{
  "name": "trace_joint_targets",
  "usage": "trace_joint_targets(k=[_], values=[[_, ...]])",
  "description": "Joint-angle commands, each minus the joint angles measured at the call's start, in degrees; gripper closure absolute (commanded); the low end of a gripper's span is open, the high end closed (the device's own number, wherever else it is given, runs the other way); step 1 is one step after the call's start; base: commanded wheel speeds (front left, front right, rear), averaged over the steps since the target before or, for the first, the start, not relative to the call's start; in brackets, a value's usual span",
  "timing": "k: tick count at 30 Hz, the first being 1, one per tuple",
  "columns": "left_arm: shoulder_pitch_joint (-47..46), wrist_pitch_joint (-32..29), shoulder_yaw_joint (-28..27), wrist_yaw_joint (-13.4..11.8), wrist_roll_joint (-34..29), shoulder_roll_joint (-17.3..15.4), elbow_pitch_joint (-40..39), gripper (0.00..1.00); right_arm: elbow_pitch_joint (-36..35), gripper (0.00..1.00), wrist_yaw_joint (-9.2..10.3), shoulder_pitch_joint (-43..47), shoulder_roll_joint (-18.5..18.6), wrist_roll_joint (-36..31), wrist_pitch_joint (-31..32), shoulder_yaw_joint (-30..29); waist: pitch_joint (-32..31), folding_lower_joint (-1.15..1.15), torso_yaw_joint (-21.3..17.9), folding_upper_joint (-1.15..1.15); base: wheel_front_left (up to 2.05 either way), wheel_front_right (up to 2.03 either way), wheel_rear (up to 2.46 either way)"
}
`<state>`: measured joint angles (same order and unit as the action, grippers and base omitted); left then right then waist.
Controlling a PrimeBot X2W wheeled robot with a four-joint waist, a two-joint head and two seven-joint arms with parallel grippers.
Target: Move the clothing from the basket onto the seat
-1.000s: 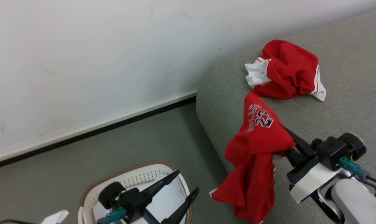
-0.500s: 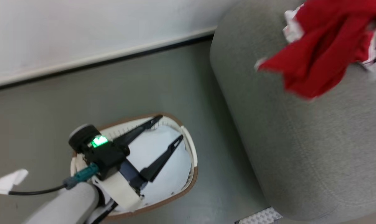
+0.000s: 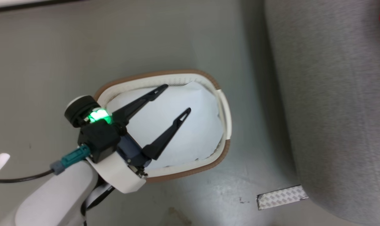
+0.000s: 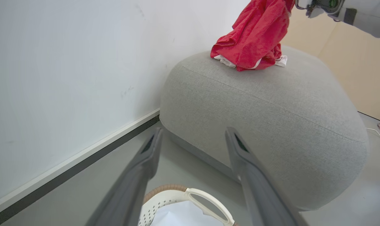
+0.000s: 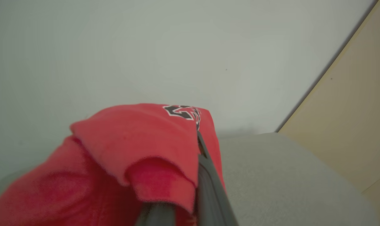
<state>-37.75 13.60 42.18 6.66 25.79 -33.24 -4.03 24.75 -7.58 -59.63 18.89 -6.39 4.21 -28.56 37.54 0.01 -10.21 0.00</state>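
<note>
— So, where's the clothing (image 4: 252,34) from your pincers?

— My right pincer (image 5: 197,139) is clamped tight on a red fold, with the printed number up by its tip. The cloth hangs down from it, long axis roughly twelve to six, over the seat (image 3: 334,110). From my left pincer (image 3: 176,98) it sits at two o'clock, well apart. That pincer is spread wide above the basket (image 3: 225,116) and holds nothing.

— So the right arm does the drop?

— I'd say so. It looks to need only lowering and letting go.

— Anything you can't see?

— One right finger is buried under cloth. My head view cuts the red to a sliver at two o'clock. I can't tell whether the hem touches the seat, or what lies beneath the sheet (image 3: 199,131) in the basket.
</note>
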Motion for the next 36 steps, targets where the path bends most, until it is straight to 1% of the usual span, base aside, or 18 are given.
trace_joint_targets(k=[1,5,6,7,8,9,11,16,21,24,28,33,36], values=[[-0.6,0.3,-0.3,-0.2,0.3,0.0,0.1,0.00,0.6,1.00,0.17,1.3,-1.0,-1.3,-0.2,-1.4,2.4,-0.01,2.3,0.00,0.00,0.00,0.00],[0.9,0.7,-1.5,-1.0,1.7,0.2,1.0,0.00,2.9,1.00,0.17,4.0,-6.7,-5.9,-2.8,-7.9,3.2,-0.01,3.5,0.00,0.00,0.00,0.00],[1.4,0.9,-2.0,-1.2,2.2,0.2,1.1,0.00,3.5,0.94,0.17,4.3,-7.8,-7.0,-3.9,-9.3,3.1,-0.01,3.6,0.00,0.00,0.00,0.00],[1.9,1.1,-2.4,-1.4,2.4,0.2,1.1,0.00,3.8,0.67,0.17,4.6,-8.8,-7.7,-5.0,-10.2,2.9,-0.01,3.7,0.00,0.00,0.00,0.00],[2.5,1.1,-2.7,-1.6,2.4,-0.1,1.3,0.00,4.3,0.52,0.17,4.9,-9.7,-8.3,-6.2,-11.0,2.5,-0.01,3.7,0.00,0.00,0.00,0.00],[3.0,1.2,-2.9,-1.7,2.6,-0.3,1.4,0.00,4.9,0.00,0.17,5.2,-10.3,-9.1,-7.2,-11.6,2.0,-0.01,3.6,0.00,0.00,0.00,0.00],[4.1,1.3,-3.6,-1.9,2.8,-0.7,1.7,0.00,6.7,0.00,0.17,6.0,-11.5,-10.1,-8.4,-11.8,0.6,-0.01,3.1,0.00,0.00,0.00,0.00],[6.5,1.5,-4.8,-2.7,3.2,-0.8,2.1,0.00,9.8,0.00,0.17,8.4,-11.5,-11.9,-11.2,-10.7,-3.7,-0.01,1.5,0.00,0.00,0.00,0.00],[9.6,1.6,-5.9,-3.8,3.9,0.5,3.2,0.00,12.3,0.00,0.17,12.7,-11.7,-12.8,-14.3,-6.2,-9.8,-0.01,-0.3,0.00,0.00,0.00,0.00],[12.6,1.6,-7.4,-4.8,4.7,1.3,4.1,0.00,13.1,0.00,0.17,15.6,-11.8,-11.7,-16.3,-2.3,-13.9,-0.01,-1.1,0.00,0.00,0.00,0.00],[17.9,1.6,-10.6,-6.1,5.1,2.7,5.3,0.00,12.4,0.00,0.17,19.8,-12.5,-8.2,-18.2,3.7,-19.4,-0.01,-1.4,0.00,0.00,0.00,0.00],[25.0,1.6,-16.5,-8.2,4.2,4.9,7.1,0.00,10.1,0.00,0.17,26.2,-13.1,-2.0,-19.0,13.2,-25.5,-0.01,-0.2,0.00,0.00,0.00,0.00],[28.8,1.5,-20.6,-8.8,3.6,6.8,8.5,0.00,8.3,0.00,0.17,30.5,-13.2,1.2,-19.3,18.3,-28.2,-0.01,1.2,0.00,0.00,0.00,0.00]])
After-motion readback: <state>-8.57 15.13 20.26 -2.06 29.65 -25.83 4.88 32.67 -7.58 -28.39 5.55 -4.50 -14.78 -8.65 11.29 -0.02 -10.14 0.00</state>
